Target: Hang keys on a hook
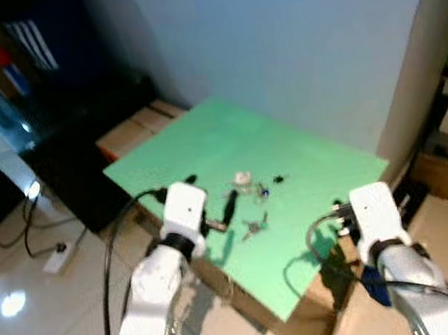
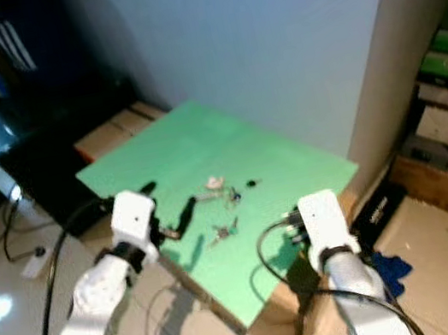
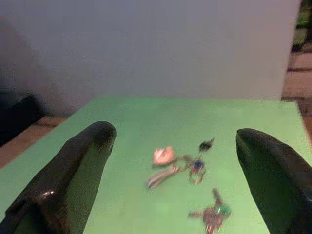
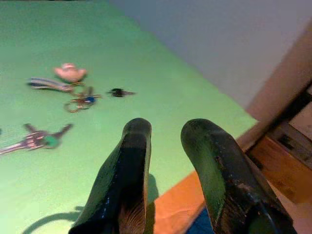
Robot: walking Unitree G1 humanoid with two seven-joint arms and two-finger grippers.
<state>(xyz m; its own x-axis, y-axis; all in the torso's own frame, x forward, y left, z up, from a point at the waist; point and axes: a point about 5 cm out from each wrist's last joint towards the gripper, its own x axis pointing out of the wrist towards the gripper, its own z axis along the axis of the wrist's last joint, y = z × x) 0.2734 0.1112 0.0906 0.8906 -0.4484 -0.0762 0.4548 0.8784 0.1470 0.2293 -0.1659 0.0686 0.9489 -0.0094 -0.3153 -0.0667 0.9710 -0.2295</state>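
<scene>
Over the near edge of the green table [image 1: 201, 137], left gripper [image 3: 174, 134] spread wide and grasping nothing, aimed at the keys. At the table's near right corner, right gripper [image 4: 167, 126] with only a narrow gap between its fingers, also empty. Mid-table, well short of both: a bunch with a pink tag [image 3: 163, 156] and blue-marked ring [image 3: 197, 166], just beside it a green-headed bunch [image 3: 214, 213], and beyond them a small black piece [image 3: 206, 144], too blurred to identify. Plenty of ways to slip from here. Lying flat on a smooth top, so likely to skid ahead of a closing finger rather than lift. Two bunches close together, so easy to pinch the wrong one, or to snag both and drop one off the edge. Grabbing a blade instead of a ring risks leaving no open loop for hanging. Coming down too steeply risks jamming fingertips into the tabletop. As for the hook itself, cannot tell where it is, so hard to judge the carry.
</scene>
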